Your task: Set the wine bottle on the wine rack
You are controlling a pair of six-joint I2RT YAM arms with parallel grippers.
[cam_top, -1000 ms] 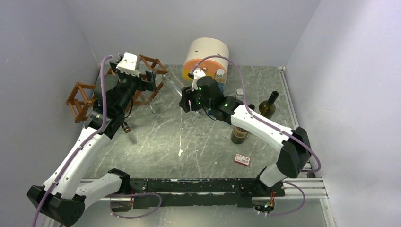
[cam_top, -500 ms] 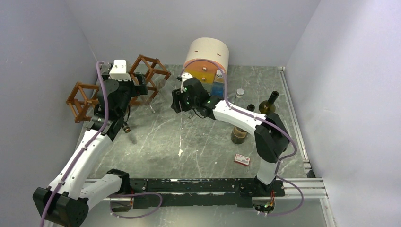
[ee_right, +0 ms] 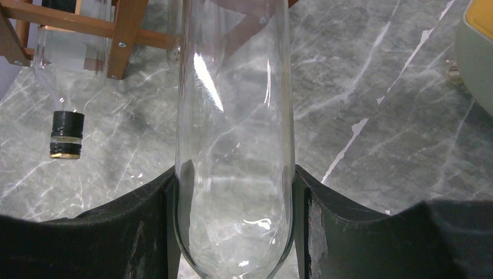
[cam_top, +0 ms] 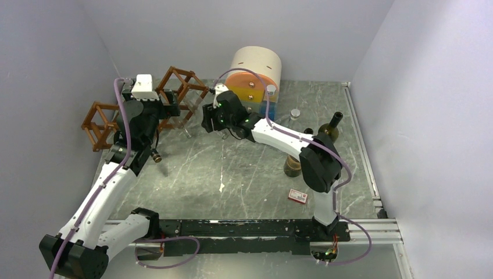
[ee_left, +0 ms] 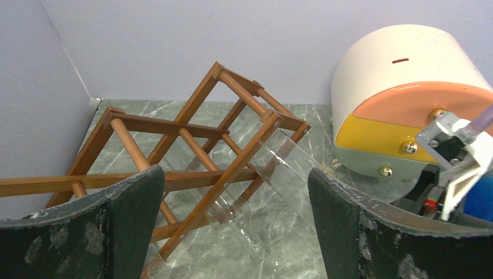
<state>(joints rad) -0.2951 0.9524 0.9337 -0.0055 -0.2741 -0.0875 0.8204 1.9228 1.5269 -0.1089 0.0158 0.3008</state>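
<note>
Rack (cam_top: 180, 87) stood far left in the top view with the right gripper (cam_top: 208, 118) just beside it, the left wrist view showed the left gripper (ee_left: 235, 180) spread wide before the rack, and the right wrist view showed the right jaws clamped on a clear bottle (ee_right: 235, 145) poking among the rack's sticks.

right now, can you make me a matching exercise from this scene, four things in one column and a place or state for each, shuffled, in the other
Things
1. right gripper
2. left gripper
3. wine rack
4. small red box

Places or states
A. lying flat on the near side of the table, right of centre
B. open, nothing between its fingers
C. closed on a clear wine bottle
D. reddish-brown lattice at the far left of the table

Pairs: 1-C, 2-B, 3-D, 4-A
</note>
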